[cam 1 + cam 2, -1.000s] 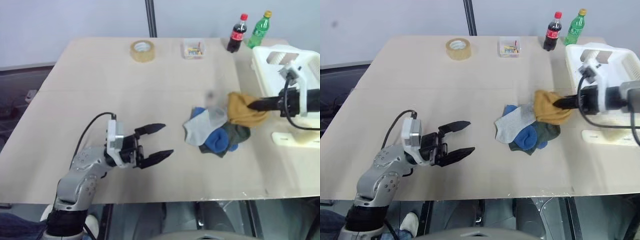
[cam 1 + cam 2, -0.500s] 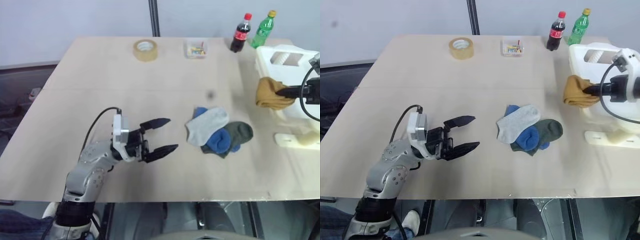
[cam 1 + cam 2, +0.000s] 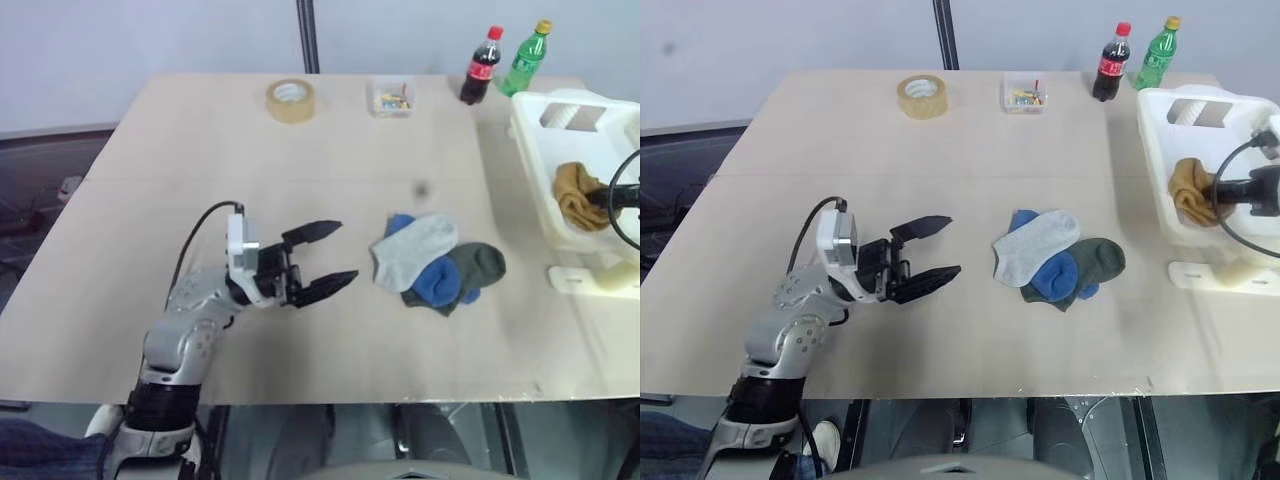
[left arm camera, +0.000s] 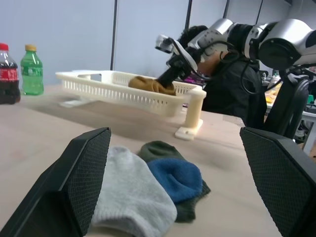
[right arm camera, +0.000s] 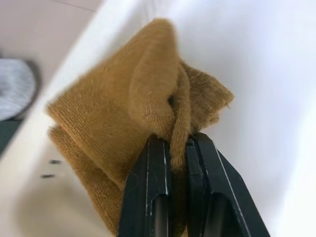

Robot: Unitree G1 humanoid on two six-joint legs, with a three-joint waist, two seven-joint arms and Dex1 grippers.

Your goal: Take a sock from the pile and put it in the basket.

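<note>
The right gripper point(image 5: 178, 148) is pinching the mustard-yellow fabric sock point(image 5: 128, 108) inside the white slotted plastic basket point(image 3: 1155, 150) at far right, sock hanging below its tips, while the left gripper point(image 3: 325, 255) is gaping empty.

My right end effector point(image 3: 1218, 187) grips the sock point(image 3: 1192, 190) inside the basket point(image 3: 1160, 150); the pile point(image 3: 1055, 264) lies well to its left on the surface point(image 3: 940, 150).

A wide light beige table point(image 3: 250, 180) stands before a plain pale blue-grey wall point(image 3: 150, 40), with a dark vertical pole point(image 3: 308, 35) rising behind its far edge and a dark floor point(image 3: 30, 180) visible at the table's left side.
</note>
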